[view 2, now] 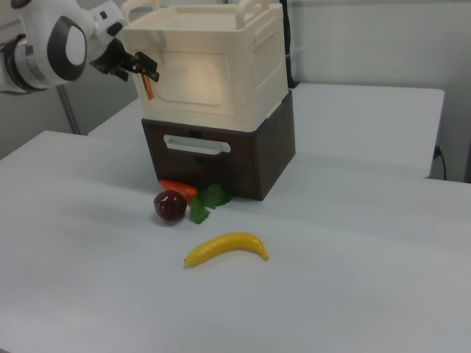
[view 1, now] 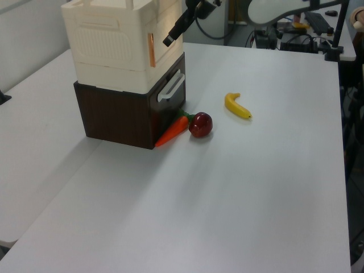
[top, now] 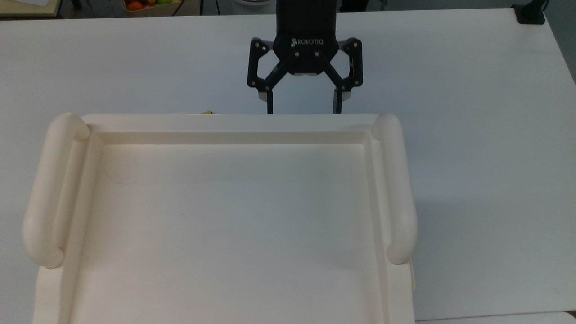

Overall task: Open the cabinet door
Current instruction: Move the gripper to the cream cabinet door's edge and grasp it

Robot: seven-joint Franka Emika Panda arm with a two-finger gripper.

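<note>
Gripper (top: pixel 302 108) jaws spread wide, nothing between them, fingertips right at the cabinet (top: pixel 225 225) front edge in the top view. In the left view the gripper (view 1: pixel 170 40) sits just in front of the upper part of the cabinet door (view 1: pixel 165 31), near the orange handle strip (view 1: pixel 151 50) on the door's edge; contact can't be confirmed. In the right view the gripper (view 2: pixel 147 70) is at the right view's left edge of the door (view 2: pixel 197 81), by the same orange strip. Door looks flush with the cabinet (view 2: pixel 213 66), i.e. closed. Cabinet sits on top of a dark brown drawer unit (view 1: pixel 122 116) with a white handle (view 1: pixel 170 88). On the white table (view 1: pixel 256 187): carrot (view 1: pixel 172 131) and red apple (view 1: pixel 200 124) against the drawer base, banana (view 1: pixel 237 106) further off, well apart from the arm
</note>
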